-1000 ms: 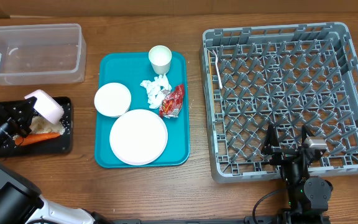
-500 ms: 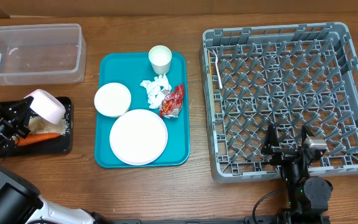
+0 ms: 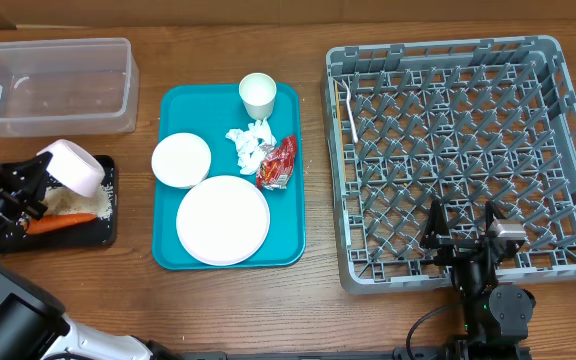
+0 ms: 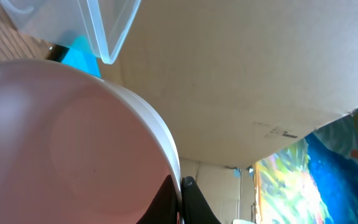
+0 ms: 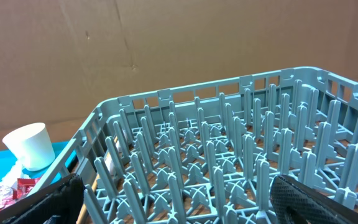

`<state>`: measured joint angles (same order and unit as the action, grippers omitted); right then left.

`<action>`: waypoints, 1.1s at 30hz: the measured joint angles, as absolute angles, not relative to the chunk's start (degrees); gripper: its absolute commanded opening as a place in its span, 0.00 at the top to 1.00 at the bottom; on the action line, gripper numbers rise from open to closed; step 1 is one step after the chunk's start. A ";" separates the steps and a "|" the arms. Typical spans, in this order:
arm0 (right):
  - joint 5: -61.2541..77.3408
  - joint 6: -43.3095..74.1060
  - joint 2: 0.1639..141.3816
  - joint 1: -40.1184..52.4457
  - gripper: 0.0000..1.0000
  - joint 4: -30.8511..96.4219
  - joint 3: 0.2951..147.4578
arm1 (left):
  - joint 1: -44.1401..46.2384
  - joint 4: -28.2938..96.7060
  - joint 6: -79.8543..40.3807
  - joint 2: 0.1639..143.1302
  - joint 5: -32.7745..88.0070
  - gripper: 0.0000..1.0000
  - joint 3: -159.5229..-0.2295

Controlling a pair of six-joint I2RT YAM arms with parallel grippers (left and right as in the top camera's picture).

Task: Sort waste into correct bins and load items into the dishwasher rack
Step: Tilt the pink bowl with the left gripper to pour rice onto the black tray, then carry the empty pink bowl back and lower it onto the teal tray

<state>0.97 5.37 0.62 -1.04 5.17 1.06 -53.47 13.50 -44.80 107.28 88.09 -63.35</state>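
My left gripper (image 3: 40, 172) is shut on the rim of a small white bowl (image 3: 72, 166) and holds it tilted over the black tray (image 3: 105, 236). An orange carrot stick (image 3: 60, 222) and rice with nuts (image 3: 76, 200) lie in that tray. In the left wrist view the bowl (image 4: 61, 137) fills the lower left of the frame, with the jaws (image 4: 180, 194) pinching its rim. The plate (image 3: 222, 220), second bowl (image 3: 181, 160), cup (image 3: 257, 94), tissue (image 3: 250, 142) and red wrapper (image 3: 278, 162) lie on the teal tray (image 3: 293, 250). My right gripper (image 3: 463, 238) is open over the front edge of the grey rack (image 3: 528, 150).
The clear tub (image 3: 53, 44) stands at the back left, and its corner shows in the left wrist view (image 4: 110, 31). A thin utensil (image 3: 348, 110) lies in the rack's left side. The right wrist view shows the rack pegs (image 5: 229, 155), the open fingers (image 5: 179, 200) and the cup (image 5: 28, 145).
My left gripper and the tilted bowl have risen slightly over the black tray. The right arm has not moved.
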 measured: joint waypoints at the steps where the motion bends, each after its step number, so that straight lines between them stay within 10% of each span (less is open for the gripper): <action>1: 0.99 5.34 0.62 -1.04 0.00 5.17 1.06 | -53.06 13.13 -44.62 107.26 88.18 0.96 -63.35; 15: 0.99 5.34 0.62 -1.04 0.00 5.15 1.06 | -38.04 8.93 -43.07 86.06 78.32 0.96 -63.29; 33: 0.97 5.34 0.62 -1.04 0.00 5.19 1.06 | 8.08 0.38 -14.00 87.81 -0.86 0.93 -63.31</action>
